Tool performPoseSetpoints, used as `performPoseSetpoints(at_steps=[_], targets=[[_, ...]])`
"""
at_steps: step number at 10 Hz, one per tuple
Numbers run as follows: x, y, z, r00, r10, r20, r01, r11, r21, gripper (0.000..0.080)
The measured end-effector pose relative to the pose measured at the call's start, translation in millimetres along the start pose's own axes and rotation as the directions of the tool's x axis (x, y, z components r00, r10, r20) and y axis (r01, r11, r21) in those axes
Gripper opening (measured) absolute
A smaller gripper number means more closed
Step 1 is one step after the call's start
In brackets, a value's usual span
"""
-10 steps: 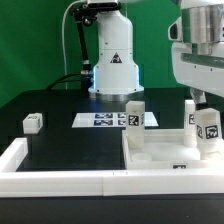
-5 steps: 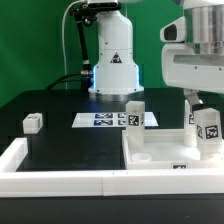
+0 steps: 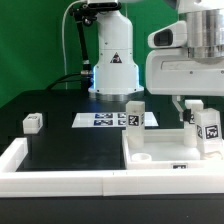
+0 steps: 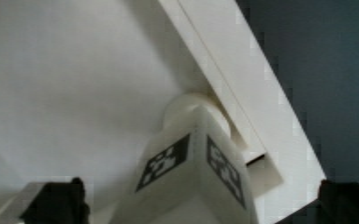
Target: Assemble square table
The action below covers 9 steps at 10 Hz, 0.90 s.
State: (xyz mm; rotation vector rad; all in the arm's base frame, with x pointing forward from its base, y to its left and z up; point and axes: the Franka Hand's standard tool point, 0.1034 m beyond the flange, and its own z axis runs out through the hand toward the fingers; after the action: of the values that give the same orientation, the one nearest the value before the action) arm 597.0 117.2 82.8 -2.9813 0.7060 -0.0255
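The square tabletop [image 3: 160, 152] is a white slab lying flat at the exterior view's right front. One tagged white leg [image 3: 134, 113] stands at its far left corner. Another tagged leg [image 3: 207, 126] stands at its right side, under my gripper [image 3: 200, 110]. A third small leg [image 3: 33, 122] lies on the black surface at the left. In the wrist view the tagged leg [image 4: 194, 165] rises from the tabletop [image 4: 69, 90] between my gripper's [image 4: 197, 205] two dark fingertips [image 4: 55, 200]. They stand wide apart on either side of the leg and do not touch it. The gripper is open.
The marker board [image 3: 100, 120] lies flat in the middle, in front of the robot base [image 3: 112, 60]. A long white rail [image 3: 60, 180] borders the front and left of the black surface. The arm's large white hand [image 3: 190, 65] fills the upper right.
The hand has turned and looks wider over the right leg. The legs and the tabletop have not moved.
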Motion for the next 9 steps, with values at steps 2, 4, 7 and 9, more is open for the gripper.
performPoseSetpoints(at_steps=[2, 4, 7, 9], targets=[[2.0, 0.5, -0.5, 0.989, -0.146, -0.003, 0.146, 0.989, -0.004, 0.0649], [5.6, 2.6, -2.1, 0.959, -0.282, -0.008, 0.282, 0.959, -0.012, 0.0649], [7.1, 2.7, -3.0, 0.936, -0.351, -0.010, 0.350, 0.936, -0.023, 0.0525], [7.6, 2.4, -3.5, 0.937, -0.350, -0.012, 0.350, 0.937, -0.022, 0.0389]])
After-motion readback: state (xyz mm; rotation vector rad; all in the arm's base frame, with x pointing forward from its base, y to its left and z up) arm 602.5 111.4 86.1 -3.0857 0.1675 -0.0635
